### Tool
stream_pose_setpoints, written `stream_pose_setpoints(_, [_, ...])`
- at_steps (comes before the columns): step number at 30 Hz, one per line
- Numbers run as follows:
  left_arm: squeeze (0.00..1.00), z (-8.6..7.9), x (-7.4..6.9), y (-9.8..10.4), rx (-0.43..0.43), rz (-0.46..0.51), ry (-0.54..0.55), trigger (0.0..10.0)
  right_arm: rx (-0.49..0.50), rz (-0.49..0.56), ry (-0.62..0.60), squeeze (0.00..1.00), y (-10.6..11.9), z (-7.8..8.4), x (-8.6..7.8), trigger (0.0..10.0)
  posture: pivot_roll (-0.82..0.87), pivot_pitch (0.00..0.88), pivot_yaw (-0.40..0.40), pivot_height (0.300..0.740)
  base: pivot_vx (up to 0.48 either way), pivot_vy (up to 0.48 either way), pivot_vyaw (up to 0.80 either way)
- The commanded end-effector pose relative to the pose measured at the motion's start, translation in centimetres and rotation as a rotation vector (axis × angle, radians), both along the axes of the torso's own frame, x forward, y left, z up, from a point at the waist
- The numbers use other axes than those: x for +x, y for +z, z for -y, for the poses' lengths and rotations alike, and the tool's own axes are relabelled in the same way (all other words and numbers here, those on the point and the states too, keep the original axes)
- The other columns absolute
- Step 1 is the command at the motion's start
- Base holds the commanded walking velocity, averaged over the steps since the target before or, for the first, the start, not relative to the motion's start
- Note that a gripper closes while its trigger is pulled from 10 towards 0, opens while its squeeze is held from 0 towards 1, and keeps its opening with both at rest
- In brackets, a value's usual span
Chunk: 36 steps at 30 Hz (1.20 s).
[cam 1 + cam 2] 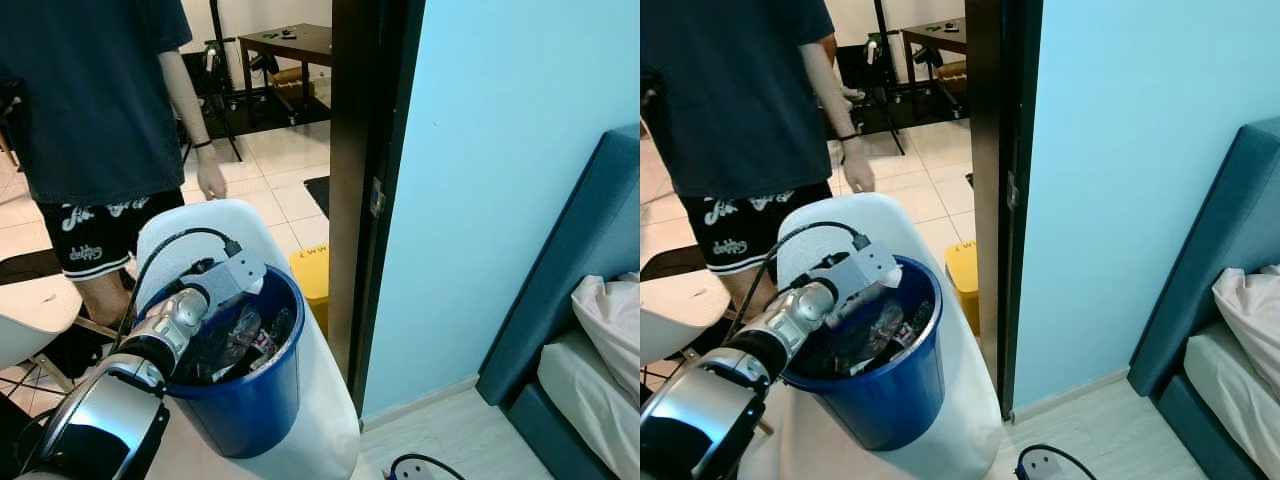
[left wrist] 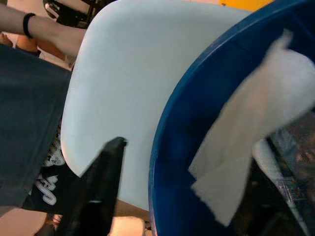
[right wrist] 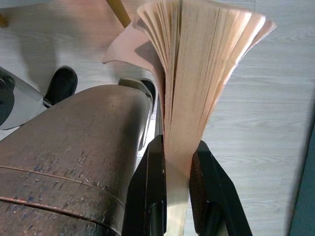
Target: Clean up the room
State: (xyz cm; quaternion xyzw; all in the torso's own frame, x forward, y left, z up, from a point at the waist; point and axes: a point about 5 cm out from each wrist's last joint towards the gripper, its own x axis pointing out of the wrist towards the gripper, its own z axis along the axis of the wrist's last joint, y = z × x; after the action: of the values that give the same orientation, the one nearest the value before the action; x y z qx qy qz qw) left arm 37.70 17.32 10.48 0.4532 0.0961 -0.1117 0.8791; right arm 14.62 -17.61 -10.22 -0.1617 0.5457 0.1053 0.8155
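the left gripper (image 2: pixel 106 162) was at the blue bin (image 1: pixel 255 400), its wrist reaching over the near-left rim, and one black finger (image 2: pixel 98 191) sat outside the wall against the white chair (image 1: pixel 190 235) the bin rested on; whether its fingers were parted or closed, i couldn't tell. a white paper (image 2: pixel 256 128) lay inside the bin, above dark, crumpled rubbish (image 1: pixel 240 335). down low, the right gripper (image 3: pixel 174 191) was clamped tight on a book (image 3: pixel 206 73), pages fanning out away from the fingers, over pale wood floor (image 3: pixel 275 123). beyond the chair, on the far left, a person in a dark shirt (image 1: pixel 90 90) stood on tiles, one hand (image 1: pixel 211 180) hanging down. right of the bin stood a dark door frame (image 1: pixel 355 180), then a light blue wall (image 1: pixel 500 170), and a teal bed (image 1: pixel 590 290) at far right.
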Motion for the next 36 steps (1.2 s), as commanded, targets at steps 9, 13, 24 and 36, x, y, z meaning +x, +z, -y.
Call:
stream_pose_setpoints(9, [1.00, -1.0, 0.7, 1.9, -0.110, 0.048, 0.024, 10.0, 0.007, -0.045, 0.013, 0.00, -0.5, -0.4, -1.3, 10.0, -0.12, 0.007, 0.000, 0.706, 0.000, 0.000, 0.00])
stream_pose_setpoints(13, [1.00, -0.6, 1.0, 2.9, -0.202, 0.072, -0.005, 10.0, 0.003, -0.046, 0.021, 0.00, -0.5, -0.4, -1.3, 10.0, -0.12, 0.004, -0.006, 0.706, 0.000, 0.000, 0.00])
stream_pose_setpoints(24, [1.00, -1.4, 0.7, 5.0, -0.366, 0.103, -0.173, 10.0, 0.002, -0.043, 0.031, 0.00, -0.4, -0.4, -1.2, 10.0, -0.10, 0.005, -0.008, 0.706, 0.000, 0.000, 0.00])
stream_pose_setpoints(36, [0.00, -1.2, -0.4, 9.5, -0.794, 0.203, -0.447, 10.0, 0.005, -0.043, 0.035, 0.00, -0.4, -0.4, -1.1, 10.0, -0.09, 0.003, -0.013, 0.706, 0.000, 0.000, 0.00])
